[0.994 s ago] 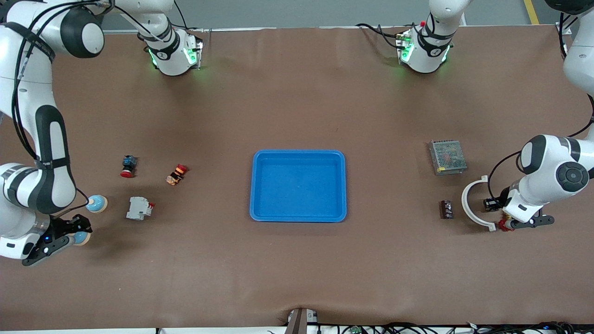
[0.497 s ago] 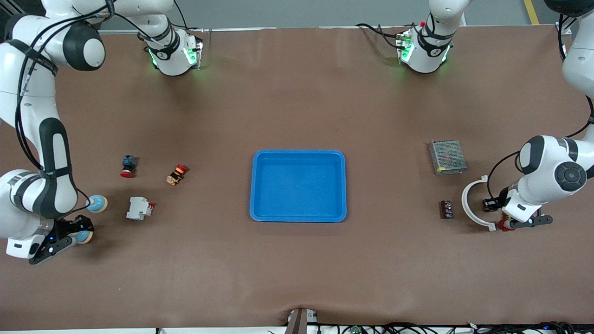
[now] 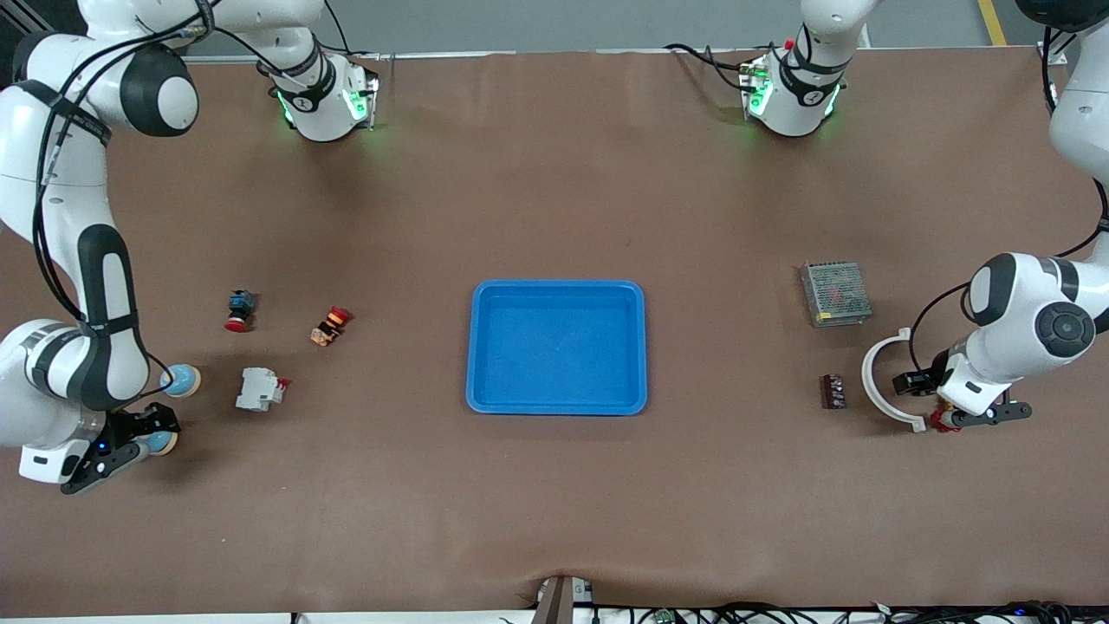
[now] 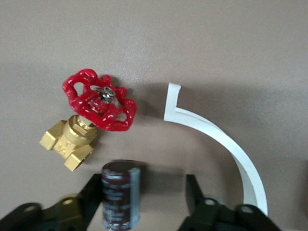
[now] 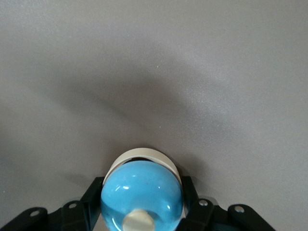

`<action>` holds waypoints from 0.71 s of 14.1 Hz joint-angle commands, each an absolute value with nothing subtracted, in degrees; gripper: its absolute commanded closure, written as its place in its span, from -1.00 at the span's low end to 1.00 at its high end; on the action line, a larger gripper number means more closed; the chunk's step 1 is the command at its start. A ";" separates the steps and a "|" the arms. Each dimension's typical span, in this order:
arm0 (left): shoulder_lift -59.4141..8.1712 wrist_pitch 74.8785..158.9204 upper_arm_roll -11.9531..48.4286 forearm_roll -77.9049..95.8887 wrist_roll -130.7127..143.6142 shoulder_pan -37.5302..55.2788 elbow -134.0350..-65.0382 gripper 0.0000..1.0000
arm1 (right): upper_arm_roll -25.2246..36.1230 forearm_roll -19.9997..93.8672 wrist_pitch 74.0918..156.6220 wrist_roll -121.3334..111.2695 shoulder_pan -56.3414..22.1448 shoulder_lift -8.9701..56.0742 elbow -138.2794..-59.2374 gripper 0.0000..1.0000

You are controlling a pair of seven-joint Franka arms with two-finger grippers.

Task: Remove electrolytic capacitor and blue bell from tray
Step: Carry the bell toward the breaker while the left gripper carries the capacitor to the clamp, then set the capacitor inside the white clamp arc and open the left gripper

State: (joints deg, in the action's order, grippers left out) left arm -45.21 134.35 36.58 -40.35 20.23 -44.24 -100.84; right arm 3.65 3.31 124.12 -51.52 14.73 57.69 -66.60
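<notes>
Brown table (image 3: 554, 173): right pincer (image 5: 142, 211) low, tight on bell (image 5: 142, 187); left pincer (image 4: 142, 202) wide astride capacitor (image 4: 120, 192).

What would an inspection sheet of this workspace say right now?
Surface: brown table cover, blue tray with nothing in it.
Job's things: blue bell in the right gripper; capacitor lying between the left gripper fingers.
Clutter: second bell, white breaker, two push buttons, metal box, second capacitor, white arc, red-handled valve.
Grippers: right shut on bell; left open.
Cables: black, along both arms and the table's near edge.
Surroundings: grey floor.
</notes>
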 commanded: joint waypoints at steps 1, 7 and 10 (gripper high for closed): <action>-44.21 134.39 36.83 -41.57 19.69 -44.65 -100.64 -1.00 | 2.37 3.34 123.57 -51.59 15.73 58.62 -64.78 1.00; -41.32 129.04 38.49 -40.70 19.51 -45.00 -100.37 -1.00 | 2.37 3.78 123.75 -50.89 15.21 59.24 -64.78 1.00; -41.04 124.64 43.14 -37.72 18.73 -47.80 -97.83 -1.00 | 2.37 3.78 124.36 -50.27 15.21 59.50 -64.78 1.00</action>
